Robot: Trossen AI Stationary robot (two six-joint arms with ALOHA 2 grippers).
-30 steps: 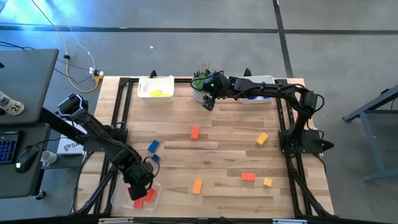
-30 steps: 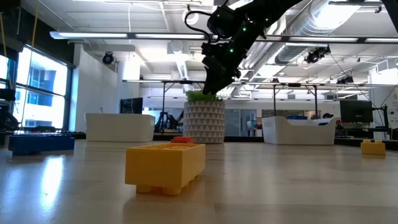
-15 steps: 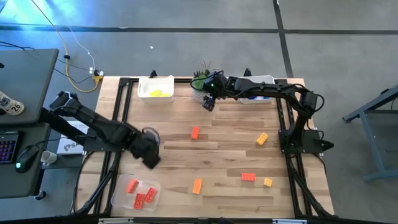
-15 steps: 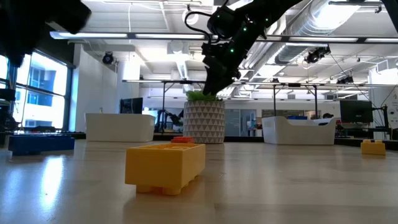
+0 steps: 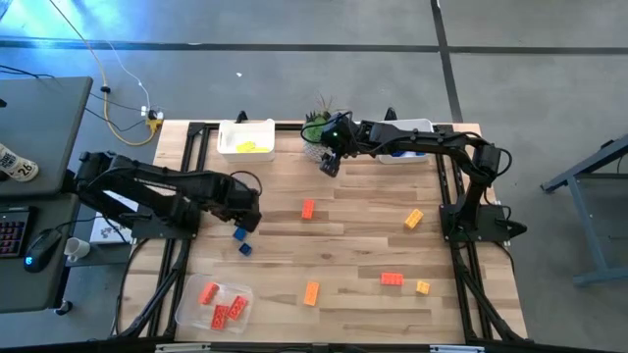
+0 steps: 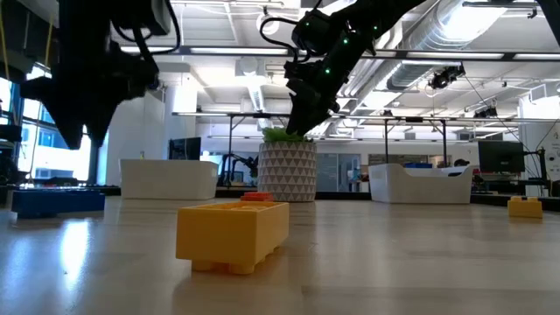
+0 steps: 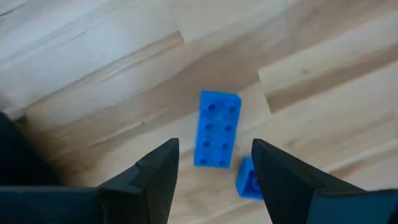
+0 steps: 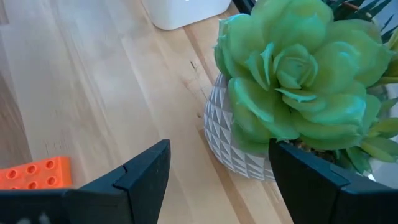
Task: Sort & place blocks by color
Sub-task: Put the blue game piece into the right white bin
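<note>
A yellow block (image 6: 233, 234) is seen nearest in the low view, lying on the pale wooden table (image 5: 353, 245). At the table's near edge a clear tray (image 5: 214, 305) holds red blocks (image 5: 218, 314); loose orange and yellow blocks (image 5: 392, 279) are scattered over the planks. The left gripper (image 7: 214, 165) hangs above two blue blocks (image 7: 216, 129) at the table's left, its jaws parted and holding nothing. Farther back, the right gripper (image 8: 217, 171) hovers by the potted plant (image 8: 292, 81) at the far edge, jaws wide and empty. White bins (image 5: 245, 140) stand along that edge, one with yellow blocks inside. Beyond the table, a grey floor, a desk and cables are seen; the low view shows a bright hall with ceiling ducts.
</note>
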